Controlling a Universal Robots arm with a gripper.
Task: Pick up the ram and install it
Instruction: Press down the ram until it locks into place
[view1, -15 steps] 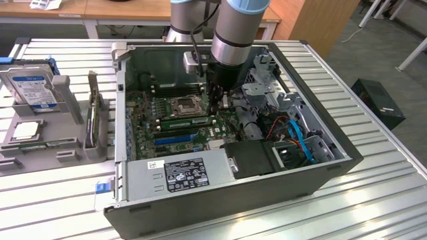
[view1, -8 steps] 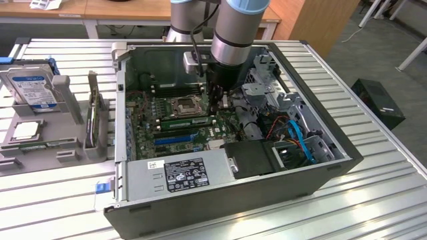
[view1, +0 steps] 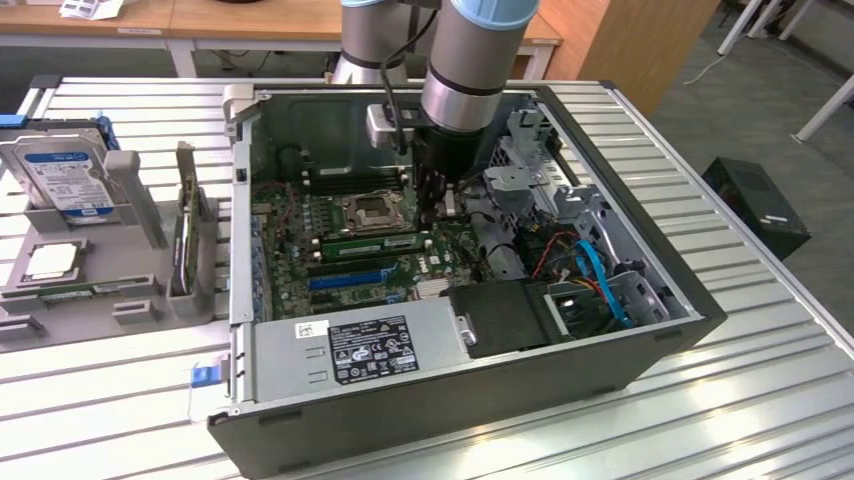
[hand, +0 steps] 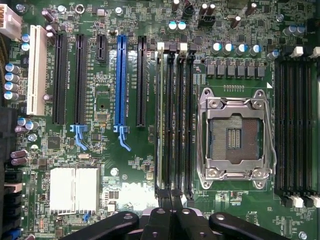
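- Over on the exterior view's left, a grey parts holder (view1: 80, 275) carries a hard drive (view1: 60, 180) stood on edge and a bare processor chip (view1: 51, 262); an upright card with a metal bracket (view1: 187, 235) stands just beside it.
- In the open computer case (view1: 254, 330), the ram (view1: 376, 243) lies along a memory slot on the motherboard (view1: 287, 260), just beside the empty CPU socket (view1: 370, 211). From the wrist view it is a thin stick edge-on (hand: 161, 115) among the black slots; I cannot tell whether it is fully latched.
- The gripper (view1: 438, 205) hangs right over the stick's end toward the exterior view's right. Its jaws are clenched, fingertips (hand: 170, 220) together at the slot end, grasping nothing that I can see.
- The stick looks light, stiff and thin, and likely brittle if bent. I would judge the long top edge the safe place to hold or press, squarely, keeping off the chips and contacts.
- Farther right sit the drive cage (view1: 534, 165) and blue cables (view1: 603, 285).
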